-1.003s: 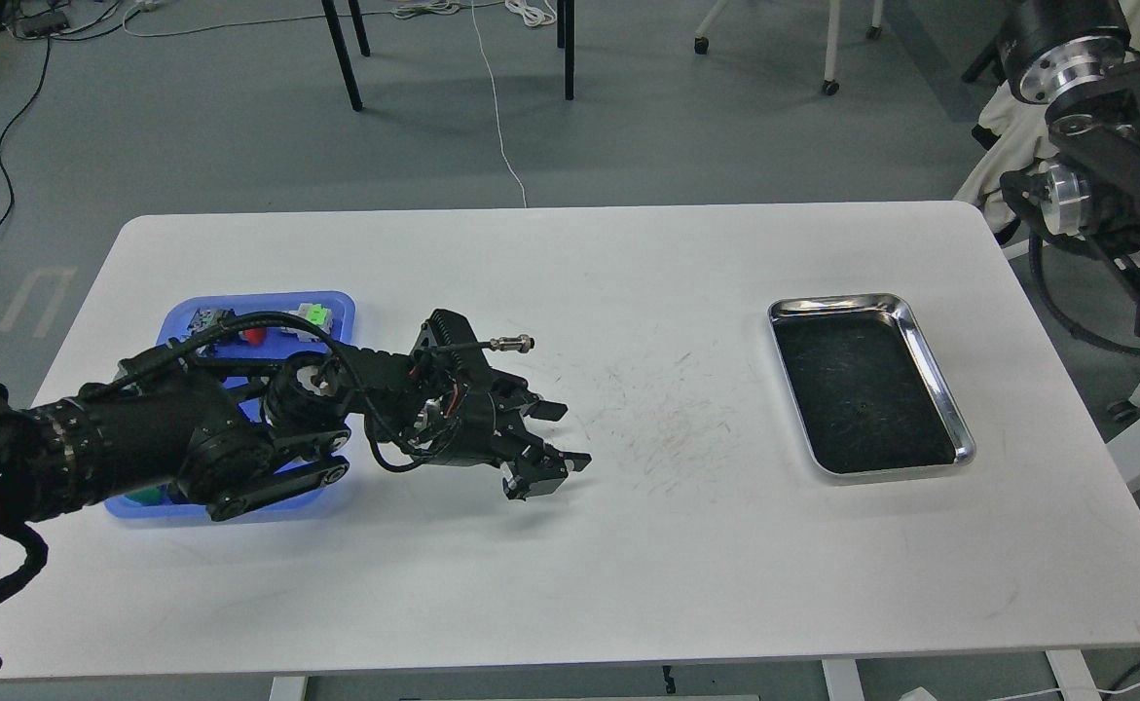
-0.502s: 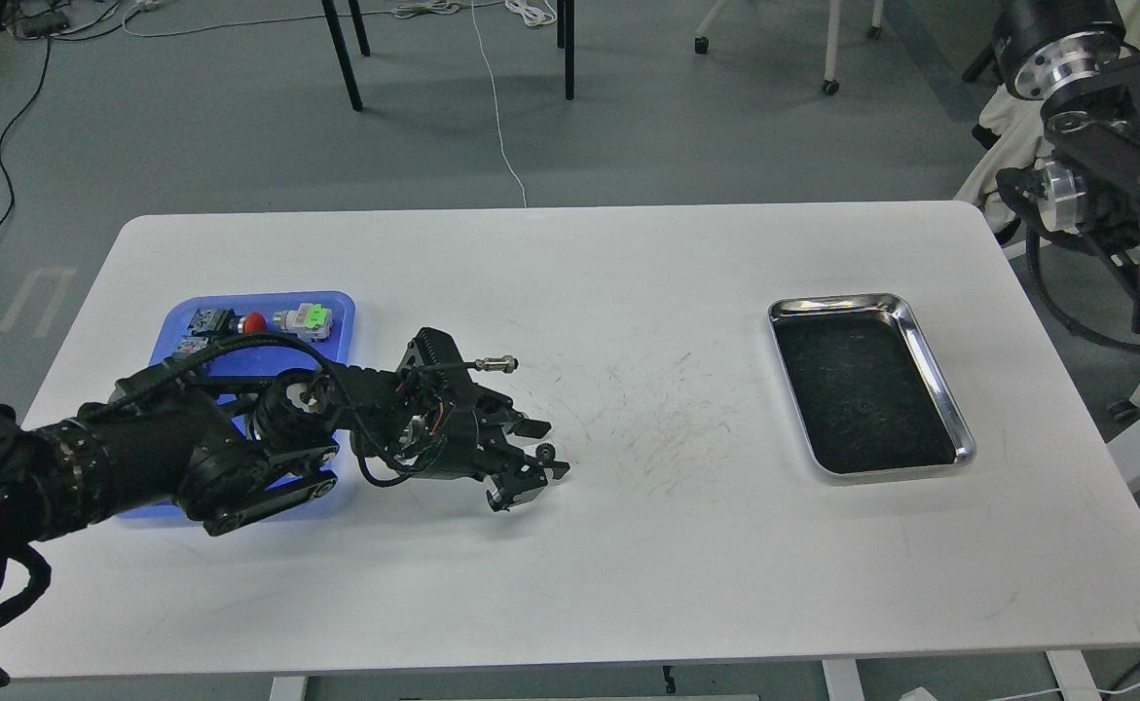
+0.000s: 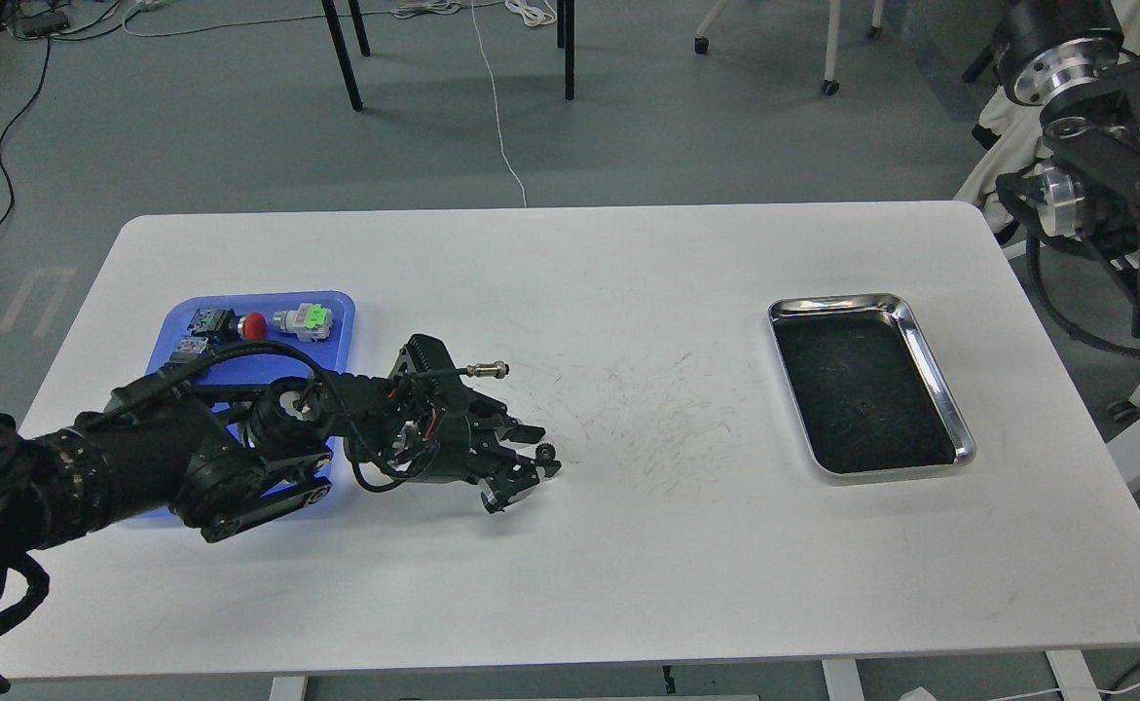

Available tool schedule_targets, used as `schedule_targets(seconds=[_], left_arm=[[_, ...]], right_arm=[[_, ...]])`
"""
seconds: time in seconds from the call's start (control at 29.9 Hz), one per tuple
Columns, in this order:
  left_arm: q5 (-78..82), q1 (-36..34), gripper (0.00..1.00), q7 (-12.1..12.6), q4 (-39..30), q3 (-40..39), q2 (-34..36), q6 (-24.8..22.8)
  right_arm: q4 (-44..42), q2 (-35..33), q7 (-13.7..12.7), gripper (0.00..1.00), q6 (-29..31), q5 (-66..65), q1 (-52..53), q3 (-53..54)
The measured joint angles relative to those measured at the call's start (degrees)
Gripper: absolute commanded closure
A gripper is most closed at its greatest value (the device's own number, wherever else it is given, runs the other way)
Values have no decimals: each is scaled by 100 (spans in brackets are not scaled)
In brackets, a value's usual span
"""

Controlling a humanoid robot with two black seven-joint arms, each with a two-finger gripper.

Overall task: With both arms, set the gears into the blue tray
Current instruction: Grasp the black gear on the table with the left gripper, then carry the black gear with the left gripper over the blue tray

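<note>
One small black gear (image 3: 546,451) lies on the white table, just right of centre-left. My left gripper (image 3: 536,451) is low over the table with the gear between its two fingertips. Its jaws stand apart, wider than the gear, so it is open. The blue tray (image 3: 341,336) is at the left of the table, partly covered by my left arm. My right arm (image 3: 1105,166) is raised beyond the table's right edge, and its gripper is out of view.
In the blue tray lie push-button switches, one with a red cap (image 3: 254,326) and one with a green cap (image 3: 314,316). A shiny silver tray (image 3: 930,360) with a dark bottom sits at the right. Chair legs and cables are on the floor beyond the table.
My left arm has drawn back to the left and dropped lower. Its jaws have narrowed, and the gear now shows between the fingertips. The right arm has hardly moved.
</note>
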Motion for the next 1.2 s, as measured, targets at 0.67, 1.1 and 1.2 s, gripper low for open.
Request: schedule_targets(seconds=[0.67,1.1,1.2], left_arm=[[75,97,91,1,129,-19,-72,16],[48,-103,93,-1,79,-286,353,2],[41,-271,93,1,76,-402,592,6]], right_arm=[[-9,-16,0,5,2,-9,-46,0],[-25,-43,0,5,0,-11,-177,-9],[-47,-43,0,5,-1,-11,-199,-9]])
